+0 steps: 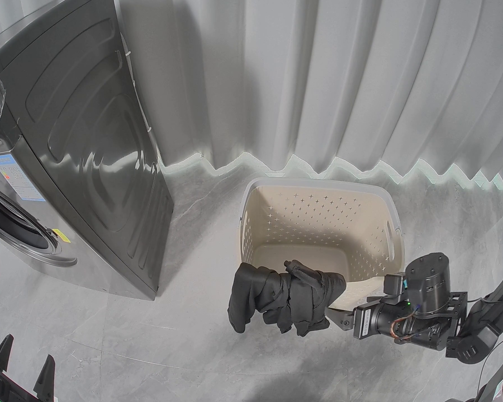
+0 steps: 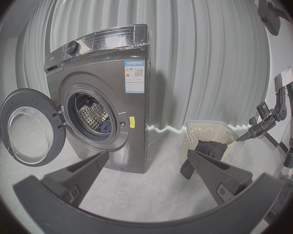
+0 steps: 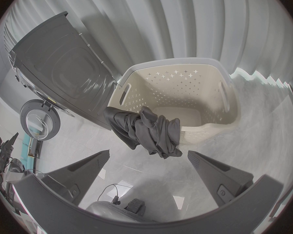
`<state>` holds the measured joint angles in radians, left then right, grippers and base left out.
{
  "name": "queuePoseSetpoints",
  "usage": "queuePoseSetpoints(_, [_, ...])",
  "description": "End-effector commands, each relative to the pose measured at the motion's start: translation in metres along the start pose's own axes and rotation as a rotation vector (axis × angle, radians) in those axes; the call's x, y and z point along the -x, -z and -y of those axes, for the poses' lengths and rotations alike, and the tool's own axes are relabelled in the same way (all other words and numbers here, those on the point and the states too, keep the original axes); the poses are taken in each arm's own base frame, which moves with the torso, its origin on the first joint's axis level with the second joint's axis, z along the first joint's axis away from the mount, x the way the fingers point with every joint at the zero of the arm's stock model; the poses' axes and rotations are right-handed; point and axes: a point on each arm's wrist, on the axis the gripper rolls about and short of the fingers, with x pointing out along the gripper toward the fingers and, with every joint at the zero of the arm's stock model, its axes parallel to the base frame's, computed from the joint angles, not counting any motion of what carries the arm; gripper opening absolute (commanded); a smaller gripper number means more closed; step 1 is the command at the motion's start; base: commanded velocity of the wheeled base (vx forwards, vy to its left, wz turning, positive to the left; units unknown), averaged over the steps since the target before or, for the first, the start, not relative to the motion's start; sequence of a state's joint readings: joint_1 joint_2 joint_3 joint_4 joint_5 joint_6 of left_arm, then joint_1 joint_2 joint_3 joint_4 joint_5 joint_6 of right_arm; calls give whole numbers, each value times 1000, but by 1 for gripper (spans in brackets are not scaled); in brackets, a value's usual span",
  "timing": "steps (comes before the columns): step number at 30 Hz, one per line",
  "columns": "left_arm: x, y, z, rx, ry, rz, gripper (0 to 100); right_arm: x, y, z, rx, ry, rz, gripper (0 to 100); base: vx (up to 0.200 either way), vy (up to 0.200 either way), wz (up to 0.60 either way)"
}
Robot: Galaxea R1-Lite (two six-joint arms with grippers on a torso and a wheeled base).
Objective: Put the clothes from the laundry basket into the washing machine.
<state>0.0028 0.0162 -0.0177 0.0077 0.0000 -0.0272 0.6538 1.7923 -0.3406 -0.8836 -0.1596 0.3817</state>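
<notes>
The right arm was reaching down at a slant toward the near rim of the laundry basket [image 1: 394, 219], with the right gripper [image 3: 147, 156] spread wide and nothing held. A dark grey garment [image 1: 288, 302] was draped over that rim, just ahead of the fingertips and partly hung outside. The left gripper [image 2: 146, 153], likewise wide open and empty, was pointed at the washing machine [image 2: 120, 91], whose door [image 2: 31, 127] was swung open.

A dark garment [image 1: 288, 301] hangs over the laundry basket [image 1: 318, 182], the right gripper [image 1: 337, 315] just beside it.
</notes>
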Motion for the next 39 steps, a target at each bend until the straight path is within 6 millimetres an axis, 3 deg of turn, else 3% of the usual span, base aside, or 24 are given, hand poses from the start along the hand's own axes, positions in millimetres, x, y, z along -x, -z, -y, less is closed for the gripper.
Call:
queuePoseSetpoints(1, [0,4,0,0,0,-1,100,-27,7,-4,29,5,-31,100,0,0,0])
queuePoseSetpoints(18, [0,4,0,0,1,-2,100,-102,10,1,128,20,46,100,0,0,0])
queuePoseSetpoints(39, [0,4,0,7,1,-2,100,-125,5,6,142,23,95,100,0,0,0])
